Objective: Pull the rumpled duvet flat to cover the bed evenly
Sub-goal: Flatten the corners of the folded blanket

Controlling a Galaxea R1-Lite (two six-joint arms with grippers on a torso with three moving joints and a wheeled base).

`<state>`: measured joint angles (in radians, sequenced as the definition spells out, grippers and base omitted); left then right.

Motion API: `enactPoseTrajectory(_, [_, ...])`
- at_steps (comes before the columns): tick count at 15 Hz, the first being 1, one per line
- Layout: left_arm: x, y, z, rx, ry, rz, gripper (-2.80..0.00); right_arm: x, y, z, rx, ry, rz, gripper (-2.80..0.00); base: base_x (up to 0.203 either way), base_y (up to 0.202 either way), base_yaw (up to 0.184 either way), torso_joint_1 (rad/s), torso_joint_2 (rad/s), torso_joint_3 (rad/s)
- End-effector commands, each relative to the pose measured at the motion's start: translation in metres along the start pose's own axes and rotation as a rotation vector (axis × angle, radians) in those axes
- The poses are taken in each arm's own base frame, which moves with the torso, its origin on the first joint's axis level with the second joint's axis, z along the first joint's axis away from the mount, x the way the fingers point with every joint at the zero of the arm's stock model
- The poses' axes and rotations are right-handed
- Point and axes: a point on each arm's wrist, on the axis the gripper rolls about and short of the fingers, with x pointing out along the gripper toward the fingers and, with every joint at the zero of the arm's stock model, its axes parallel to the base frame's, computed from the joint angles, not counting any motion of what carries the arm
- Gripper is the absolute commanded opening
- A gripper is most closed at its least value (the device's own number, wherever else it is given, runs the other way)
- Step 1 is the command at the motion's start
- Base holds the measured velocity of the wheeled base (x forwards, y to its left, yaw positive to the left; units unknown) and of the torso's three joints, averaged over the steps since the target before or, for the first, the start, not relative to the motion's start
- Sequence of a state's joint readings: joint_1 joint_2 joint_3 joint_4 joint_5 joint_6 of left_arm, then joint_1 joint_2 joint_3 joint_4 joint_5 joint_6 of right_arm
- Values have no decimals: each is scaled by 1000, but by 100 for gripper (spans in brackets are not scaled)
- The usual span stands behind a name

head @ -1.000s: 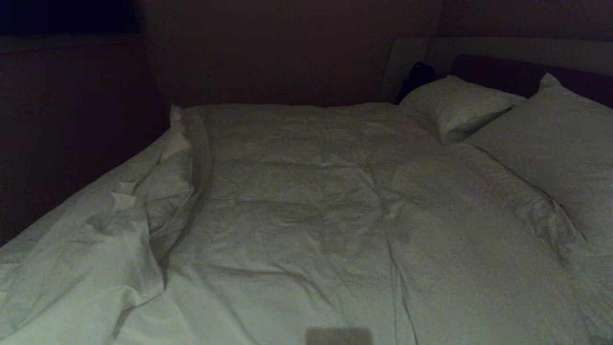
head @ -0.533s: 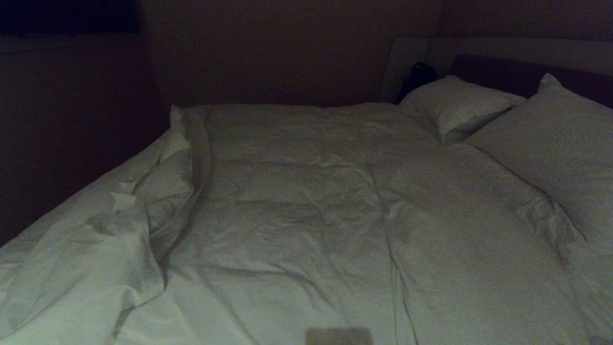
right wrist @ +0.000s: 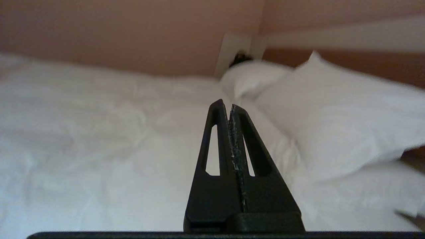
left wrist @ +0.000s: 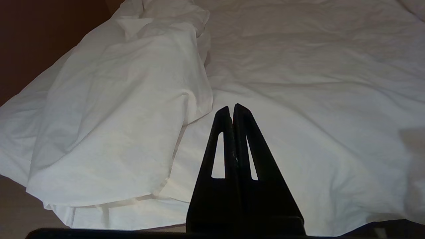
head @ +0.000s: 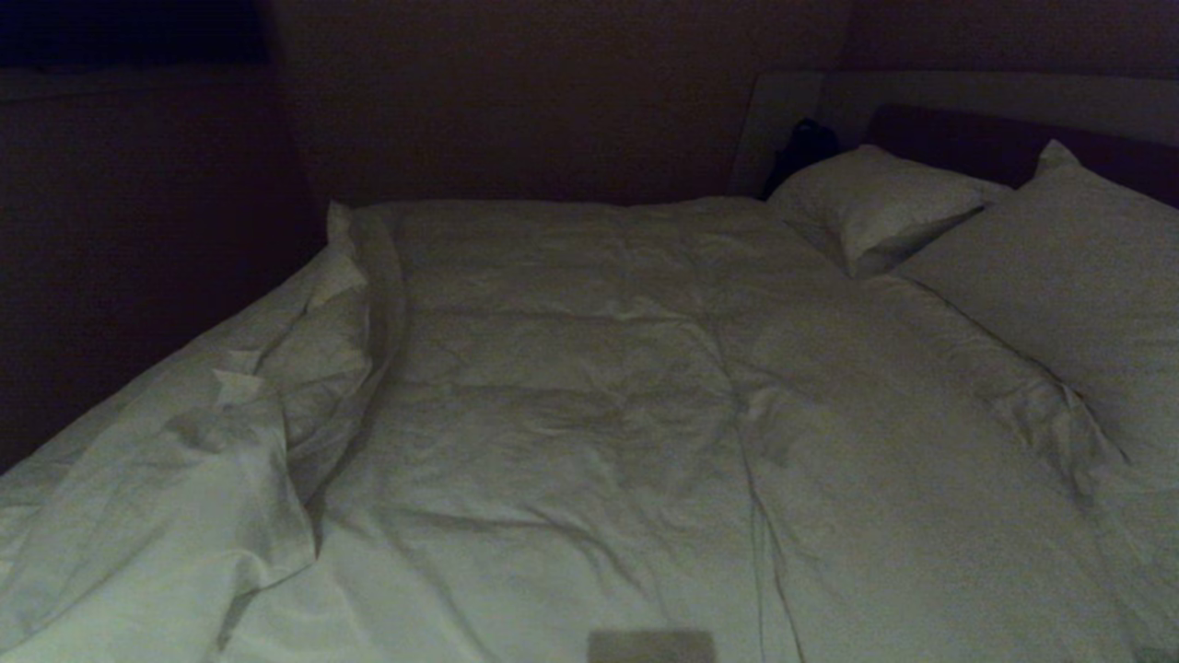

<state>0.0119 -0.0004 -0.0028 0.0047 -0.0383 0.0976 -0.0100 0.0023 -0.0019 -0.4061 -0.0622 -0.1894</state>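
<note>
- Dim room, dark wall behind, and the bed (head: 138,391) fills pretty much my whole head cam.
- The duvet (head: 589,414) lies across it, mostly flat but creased, with a bunched fold (head: 276,387) at about 9 o'clock.
- Two pillows (head: 884,203) sit at 2 o'clock by the headboard (head: 976,138).
- Left claw (left wrist: 231,108) is pinched closed, empty, hanging over the duvet's near edge.
- Right claw (right wrist: 225,104) is closed too, empty, aimed toward the pillows.

The white, creased duvet (head: 589,433) lies spread over the bed (head: 792,110). Its edge at nine o'clock is folded back in a rumpled heap.
</note>
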Motion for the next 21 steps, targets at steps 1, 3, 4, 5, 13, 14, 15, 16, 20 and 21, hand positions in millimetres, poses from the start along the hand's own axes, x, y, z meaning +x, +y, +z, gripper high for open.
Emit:
enactPoseTrajectory(1, [0,0,0,1,0,0,-280,-4,5,-27,-3,262,52,-280,0,0,0,0,0,0])
enactPoseTrajectory(3, [0,0,0,1,0,0,-280,-4,6,-29,5,283,78,-280,0,0,0,0,0,0])
enactPoseTrajectory(4, [0,0,0,1,0,0,-280,-5,7,-31,19,297,95,-280,0,0,0,0,0,0])
enactPoseTrajectory(5, [0,0,0,1,0,2,-280,-5,7,-32,22,314,99,-280,0,0,0,0,0,0])
enactPoseTrajectory(13, [0,0,0,1,0,0,-280,-6,7,-33,29,321,104,-280,0,0,0,0,0,0])
enactPoseTrajectory(14, [0,0,0,1,0,0,-280,-6,7,-33,29,322,104,-280,0,0,0,0,0,0])
enactPoseTrajectory(15, [0,0,0,1,0,0,-280,-6,7,-33,29,321,104,-280,0,0,0,0,0,0])
enactPoseTrajectory(16, [0,0,0,1,0,0,-280,-6,7,-33,28,320,104,-280,0,0,0,0,0,0])
enactPoseTrajectory(20, [0,0,0,1,0,0,-280,-6,7,-33,29,322,104,-280,0,0,0,0,0,0])
enactPoseTrajectory(21, [0,0,0,1,0,0,-280,-6,7,-33,29,322,104,-280,0,0,0,0,0,0])
